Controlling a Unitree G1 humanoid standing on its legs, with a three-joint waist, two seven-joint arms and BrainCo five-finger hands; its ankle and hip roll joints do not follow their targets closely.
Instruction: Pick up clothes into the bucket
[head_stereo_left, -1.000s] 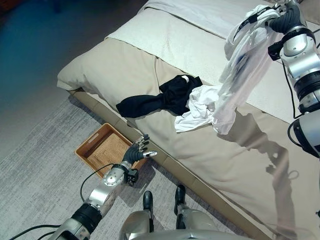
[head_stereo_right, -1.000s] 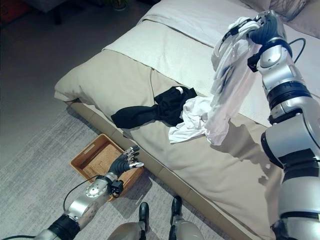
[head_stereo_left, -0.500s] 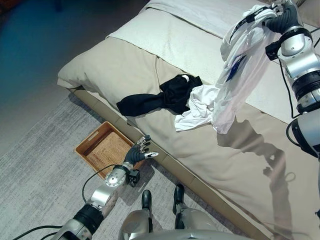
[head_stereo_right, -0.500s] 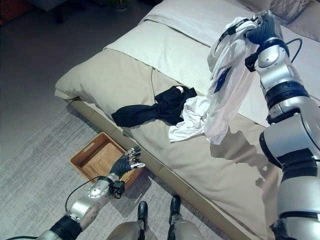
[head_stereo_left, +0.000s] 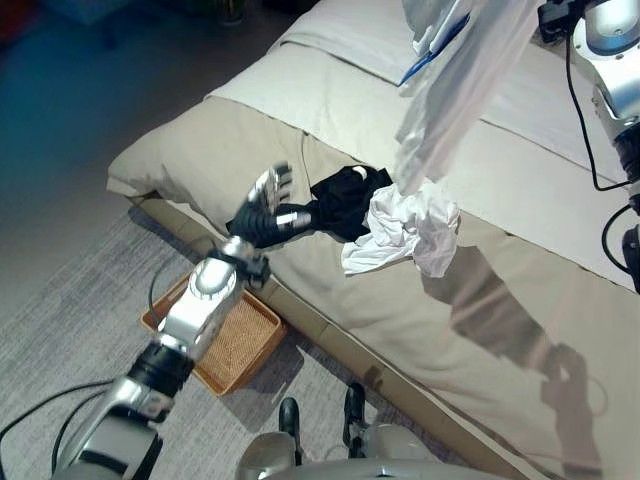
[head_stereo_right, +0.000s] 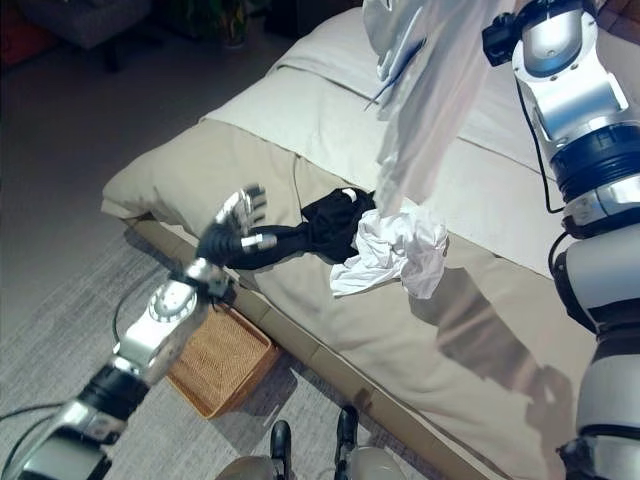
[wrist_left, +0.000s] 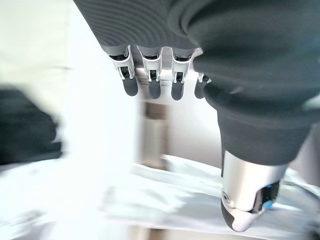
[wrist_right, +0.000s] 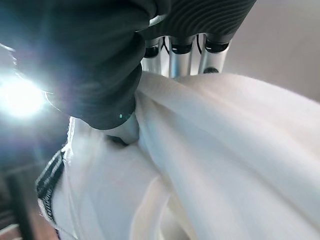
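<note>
White garment (head_stereo_left: 455, 75) hoisted along the top centre of the frame, clamped between the thumb and curled fingers of the right hand (wrist_right: 125, 65), as seen in the right wrist view; gripped near one end so that the long remainder hangs free, its lower edge just above, or perhaps touching, the crumpled white cloth (head_stereo_left: 400, 225) lying mid-frame on the beige bed (head_stereo_left: 500, 330). Raised high, presumably, to draw the full length clear of the pile before any carry toward the container. Black garment (head_stereo_left: 345, 195) stretched out just left of the white cloth and touching it, both resting near the bed's front edge and not yet collected. Left hand (head_stereo_left: 262, 205) poised at centre-left over the near tip of the black garment, fingers straight and spread, thumb apart, holding nothing; whether in contact with the fabric cannot be told. Held open in this way, probably, as the approach to a grasp of the hanging white garment. Woven basket (head_stereo_left: 232, 345) set on the grey carpet (head_stereo_left: 60, 320) at lower left, close against the bed's base and partly under the left forearm, serving as the task's bucket; placed low and beside the bed, so that garments lifted off the edge need only a short swing down and left.
</note>
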